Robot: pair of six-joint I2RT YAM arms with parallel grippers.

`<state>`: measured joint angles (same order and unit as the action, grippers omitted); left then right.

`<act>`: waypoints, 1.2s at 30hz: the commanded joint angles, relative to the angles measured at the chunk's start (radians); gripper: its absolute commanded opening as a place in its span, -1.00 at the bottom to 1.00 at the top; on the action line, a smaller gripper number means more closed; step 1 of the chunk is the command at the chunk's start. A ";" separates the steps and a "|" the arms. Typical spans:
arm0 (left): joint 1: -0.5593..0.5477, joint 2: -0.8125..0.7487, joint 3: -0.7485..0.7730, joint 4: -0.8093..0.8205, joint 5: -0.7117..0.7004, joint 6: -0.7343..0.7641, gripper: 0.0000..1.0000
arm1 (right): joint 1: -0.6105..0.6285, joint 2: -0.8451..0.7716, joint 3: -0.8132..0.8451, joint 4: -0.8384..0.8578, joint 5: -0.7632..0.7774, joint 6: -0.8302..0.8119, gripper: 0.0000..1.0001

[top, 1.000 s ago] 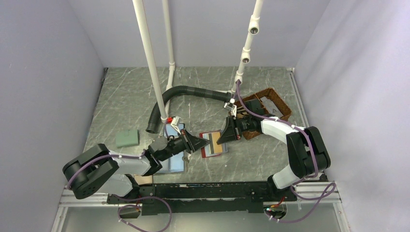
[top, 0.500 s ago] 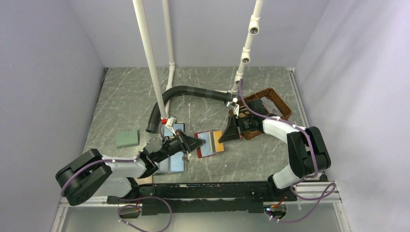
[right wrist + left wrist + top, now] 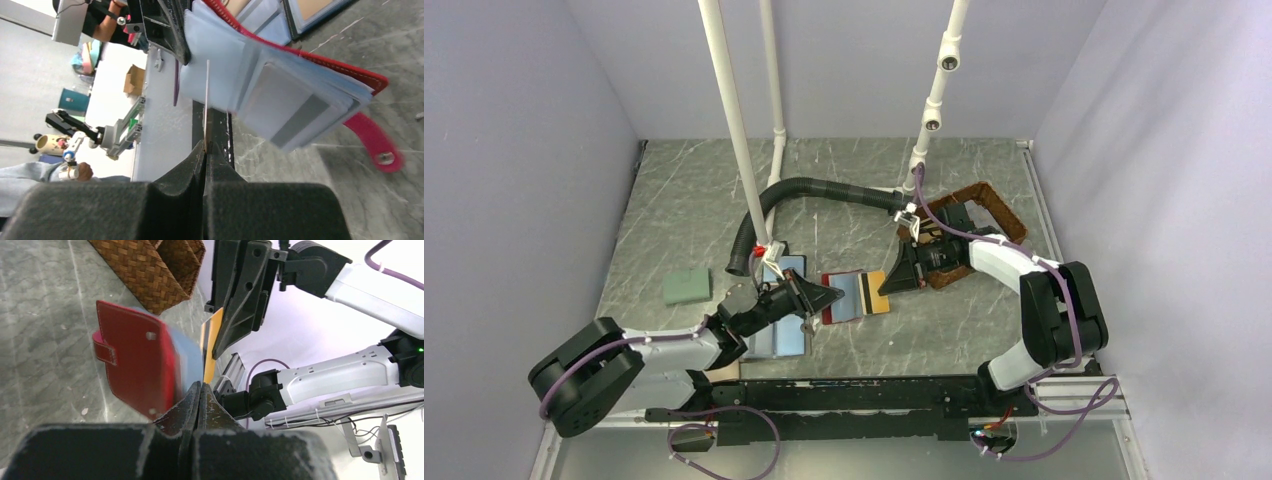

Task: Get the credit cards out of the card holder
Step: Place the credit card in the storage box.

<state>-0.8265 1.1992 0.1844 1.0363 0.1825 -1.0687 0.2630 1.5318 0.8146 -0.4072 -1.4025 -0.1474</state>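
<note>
The card holder (image 3: 840,298) is a red bifold wallet with light blue inner panels, held above the table between both arms. My left gripper (image 3: 831,296) is shut on its left edge; in the left wrist view the red cover (image 3: 135,360) with its tab sits just past my closed fingertips (image 3: 199,388). A tan-orange credit card (image 3: 877,292) with a dark stripe sticks out of the holder's right side. My right gripper (image 3: 892,281) is shut on that card. In the right wrist view the card (image 3: 206,105) is edge-on between my fingertips (image 3: 205,148), beside the blue and grey panels (image 3: 280,95).
A wicker basket (image 3: 972,222) stands behind the right gripper. A black corrugated hose (image 3: 796,188) curves across the back. A pale blue bifold (image 3: 782,335) lies under the left arm, and a green block (image 3: 687,287) lies to the left. White pipes (image 3: 734,130) rise from the table.
My left gripper and the red holder have shifted left while the right gripper kept the card, so more of the tan-orange card shows outside the holder.
</note>
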 commanded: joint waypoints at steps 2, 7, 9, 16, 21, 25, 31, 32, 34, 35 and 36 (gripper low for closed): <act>0.012 -0.086 -0.004 -0.111 -0.038 0.004 -1.00 | -0.013 -0.014 0.087 -0.189 0.034 -0.220 -1.00; 0.015 -0.131 -0.003 -0.185 -0.052 0.010 -1.00 | -0.035 -0.031 0.116 -0.257 0.069 -0.288 -1.00; 0.016 -0.136 0.002 -0.199 -0.050 0.012 -1.00 | -0.056 -0.035 0.128 -0.273 0.080 -0.302 -1.00; 0.017 -0.111 0.038 -0.232 -0.027 0.024 -1.00 | -0.220 -0.015 0.194 -0.321 0.092 -0.302 -1.00; 0.018 -0.080 0.055 -0.223 -0.006 0.027 -1.00 | -0.350 0.046 0.274 -0.350 0.143 -0.241 -1.00; 0.022 -0.059 0.073 -0.222 0.009 0.032 -1.00 | -0.417 0.072 0.303 -0.280 0.200 -0.122 -1.00; 0.028 -0.044 0.086 -0.223 0.021 0.035 -1.00 | -0.427 0.038 0.289 -0.016 0.413 0.206 -1.00; 0.030 -0.043 0.086 -0.222 0.022 0.035 -1.00 | -0.426 0.041 0.296 0.011 0.445 0.266 -1.00; 0.031 -0.043 0.087 -0.223 0.024 0.033 -1.00 | -0.426 0.053 0.314 0.051 0.504 0.345 -1.00; 0.033 -0.043 0.087 -0.222 0.026 0.034 -1.00 | -0.426 0.060 0.327 0.063 0.538 0.378 -1.00; 0.032 -0.043 0.088 -0.222 0.027 0.035 -1.00 | -0.425 0.069 0.338 0.070 0.570 0.412 -1.00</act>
<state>-0.7998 1.1511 0.2359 0.7837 0.1867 -1.0580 -0.1612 1.6005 1.0859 -0.4808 -0.9974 0.0383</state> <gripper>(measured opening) 0.006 0.008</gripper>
